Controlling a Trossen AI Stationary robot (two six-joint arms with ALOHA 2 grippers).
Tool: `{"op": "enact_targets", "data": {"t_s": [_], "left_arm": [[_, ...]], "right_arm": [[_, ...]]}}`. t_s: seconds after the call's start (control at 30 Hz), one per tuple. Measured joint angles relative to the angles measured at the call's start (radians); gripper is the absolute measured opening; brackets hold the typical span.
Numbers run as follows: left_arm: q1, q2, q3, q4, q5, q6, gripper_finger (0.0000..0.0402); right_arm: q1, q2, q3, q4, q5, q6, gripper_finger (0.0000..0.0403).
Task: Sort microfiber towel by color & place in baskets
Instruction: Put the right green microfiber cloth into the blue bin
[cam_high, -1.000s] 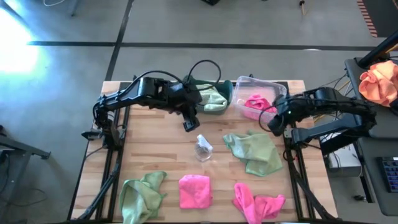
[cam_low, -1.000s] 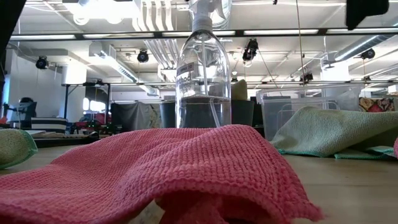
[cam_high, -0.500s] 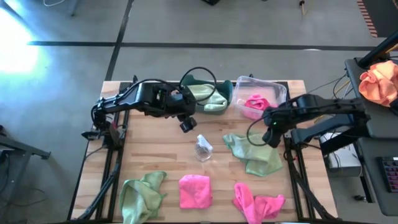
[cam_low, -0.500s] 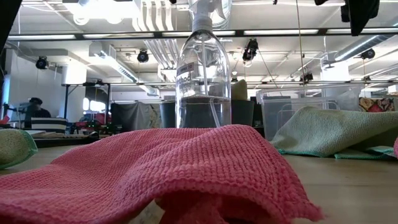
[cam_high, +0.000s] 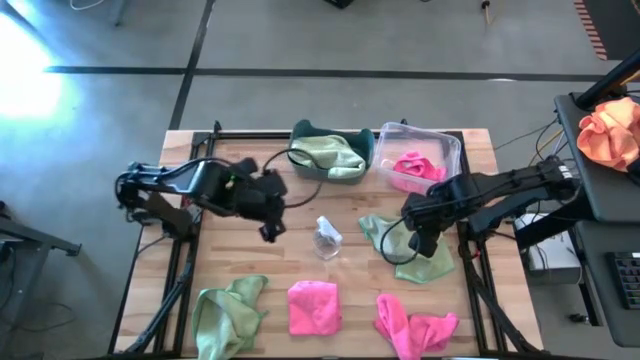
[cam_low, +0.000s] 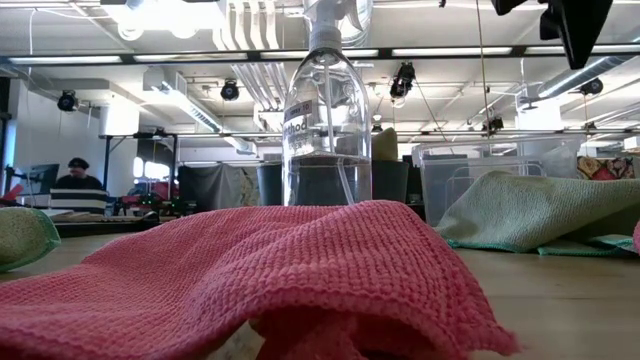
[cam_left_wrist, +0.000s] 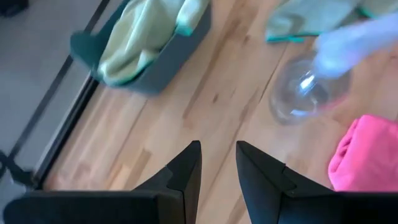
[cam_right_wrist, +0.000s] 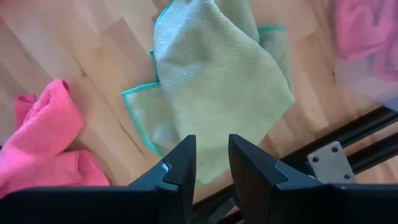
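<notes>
The green towel (cam_high: 412, 243) lay crumpled at four o'clock on the desk (cam_high: 240, 262), its long axis running from ten toward four o'clock. The right hand (cam_high: 421, 244) hung just above it, fingers a narrow gap apart, holding nothing. The teal basket (cam_high: 318, 150) and the clear basket (cam_high: 450, 148) stood at twelve. The left hand (cam_high: 268, 231) waited at nine o'clock of the bottle (cam_high: 326, 237), slightly parted, empty.

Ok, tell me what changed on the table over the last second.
The left gripper pulled back from the teal basket toward the table's left middle. The right gripper swung from the clear basket to above the green towel. Neither holds anything. Towels, baskets and spray bottle stayed put.
</notes>
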Motion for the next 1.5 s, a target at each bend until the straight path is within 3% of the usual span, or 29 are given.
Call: {"op": "enact_targets", "data": {"t_s": [0.13,0.3,0.6,0.87,1.07,1.5], "left_arm": [[-0.051,-0.121,-0.193,0.084,-0.030,-0.090,0.0086],[-0.102,-0.244,-0.380,0.319,-0.031,-0.053,0.0086],[-0.128,-0.343,-0.555,0.447,-0.033,-0.064,0.0086],[-0.134,-0.335,-0.580,0.484,-0.034,-0.052,0.0086],[-0.138,-0.333,-0.581,0.486,-0.034,-0.051,0.0086],[-0.178,-0.326,-0.587,0.513,-0.036,-0.058,0.0086]], "right_arm": [[0.014,0.033,0.000,0.004,0.007,0.058,0.0091],[0.048,0.064,0.000,0.047,0.008,0.042,0.0091],[0.099,0.060,-0.007,0.112,0.007,0.022,0.0080],[0.115,0.065,-0.063,0.132,0.011,0.032,0.0076],[0.114,0.069,-0.139,0.162,0.079,0.048,0.0088],[0.114,0.100,-0.326,0.301,0.027,0.127,0.0125]]}}
